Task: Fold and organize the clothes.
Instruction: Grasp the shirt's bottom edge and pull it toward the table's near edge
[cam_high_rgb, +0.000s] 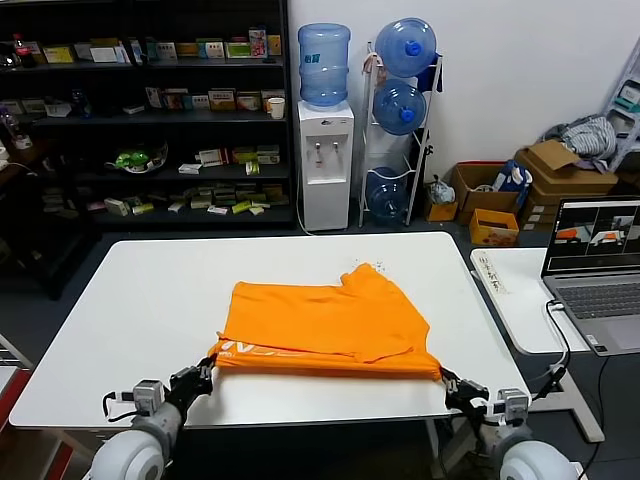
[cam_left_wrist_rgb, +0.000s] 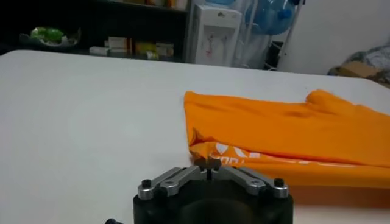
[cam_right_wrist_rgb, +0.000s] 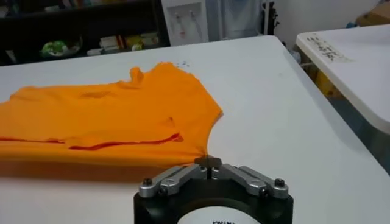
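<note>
Orange T-shirt (cam_high_rgb: 330, 322): light, limp, easily creased fabric on white table (cam_high_rgb: 130, 310); left gripper (cam_high_rgb: 208, 370) and right gripper (cam_high_rgb: 447, 379) each pinch a near-edge corner, the sensible holds.

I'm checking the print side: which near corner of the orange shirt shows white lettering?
The corner pinched by the left pincer. White lettering on the T-shirt shows beside it; the corner at the right pincer is plain orange.

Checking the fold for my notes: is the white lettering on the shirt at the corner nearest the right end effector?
No, in the head view the lettering sits on the shirt by the left end effector.
</note>
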